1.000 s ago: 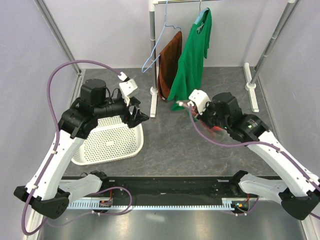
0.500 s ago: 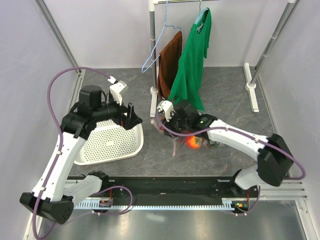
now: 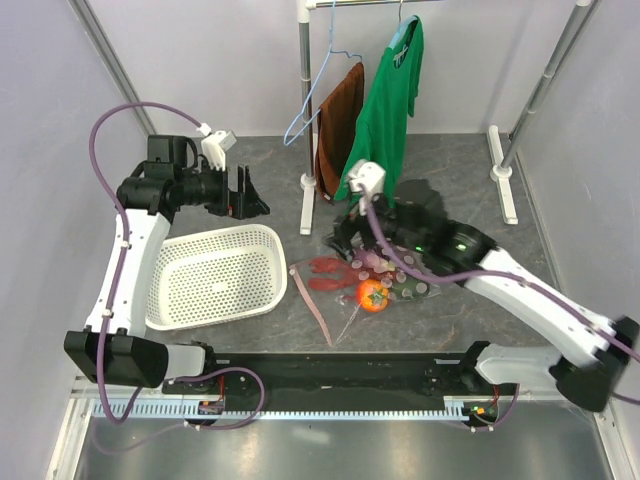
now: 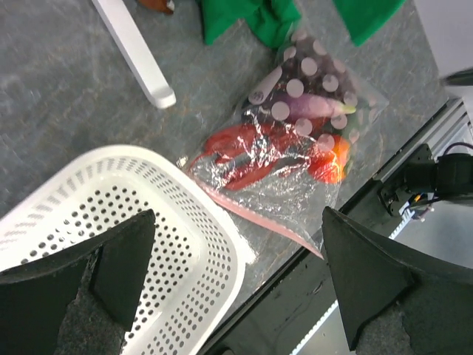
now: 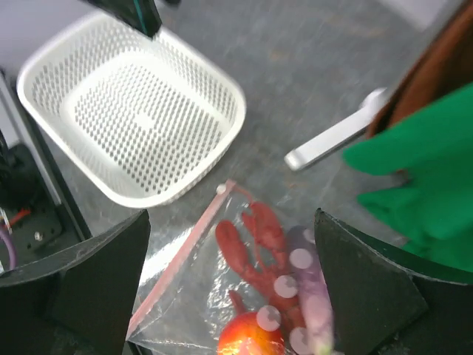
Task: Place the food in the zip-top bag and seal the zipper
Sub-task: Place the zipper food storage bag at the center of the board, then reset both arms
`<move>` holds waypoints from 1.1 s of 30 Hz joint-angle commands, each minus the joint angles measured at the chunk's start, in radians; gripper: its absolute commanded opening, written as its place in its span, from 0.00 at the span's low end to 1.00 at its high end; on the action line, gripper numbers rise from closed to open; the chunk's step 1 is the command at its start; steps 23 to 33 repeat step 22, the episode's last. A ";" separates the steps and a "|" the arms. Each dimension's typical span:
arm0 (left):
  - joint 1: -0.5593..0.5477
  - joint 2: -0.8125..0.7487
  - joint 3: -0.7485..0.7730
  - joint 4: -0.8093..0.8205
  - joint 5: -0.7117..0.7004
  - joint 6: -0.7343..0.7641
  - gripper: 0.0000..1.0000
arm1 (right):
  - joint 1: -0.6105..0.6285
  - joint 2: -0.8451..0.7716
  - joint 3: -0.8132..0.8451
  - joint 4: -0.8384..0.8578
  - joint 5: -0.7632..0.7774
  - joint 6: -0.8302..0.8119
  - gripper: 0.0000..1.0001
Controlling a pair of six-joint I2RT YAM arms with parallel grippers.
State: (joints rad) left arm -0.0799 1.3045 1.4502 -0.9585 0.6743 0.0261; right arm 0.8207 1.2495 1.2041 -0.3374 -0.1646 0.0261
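Observation:
The zip-top bag (image 3: 365,285) lies flat on the grey table, clear with pale dots. Inside it I see the food: a red lobster (image 5: 260,248), a red tomato (image 5: 251,338) and a purple eggplant (image 5: 310,285). The pink zipper (image 5: 179,260) runs along the bag's left edge, facing the basket. My right gripper (image 5: 230,222) hovers open above the bag, holding nothing. My left gripper (image 3: 247,196) hangs open high over the table, behind the basket. In its view the bag (image 4: 292,159) lies below, and the zipper (image 4: 259,220) lies next to the basket rim.
A white perforated basket (image 3: 215,275) stands left of the bag. Behind are a clothes rack's white post foot (image 3: 308,205), a green shirt (image 3: 385,110) and a brown garment (image 3: 338,130). Another rack foot (image 3: 505,185) is at the back right. A black rail (image 3: 340,370) lines the near edge.
My right gripper carried the bag from the right to the table's middle, opened and let it go; the bag now lies flat. My left arm drew back and left, away from the basket.

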 commanded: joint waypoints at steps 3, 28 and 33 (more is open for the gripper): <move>0.005 0.044 0.119 -0.072 -0.027 0.050 1.00 | -0.050 -0.238 0.019 -0.153 0.212 0.003 0.98; 0.003 -0.088 -0.186 -0.028 -0.159 0.117 1.00 | -0.574 -0.642 -0.356 -0.184 0.036 0.310 0.98; 0.003 -0.088 -0.186 -0.028 -0.159 0.117 1.00 | -0.574 -0.642 -0.356 -0.184 0.036 0.310 0.98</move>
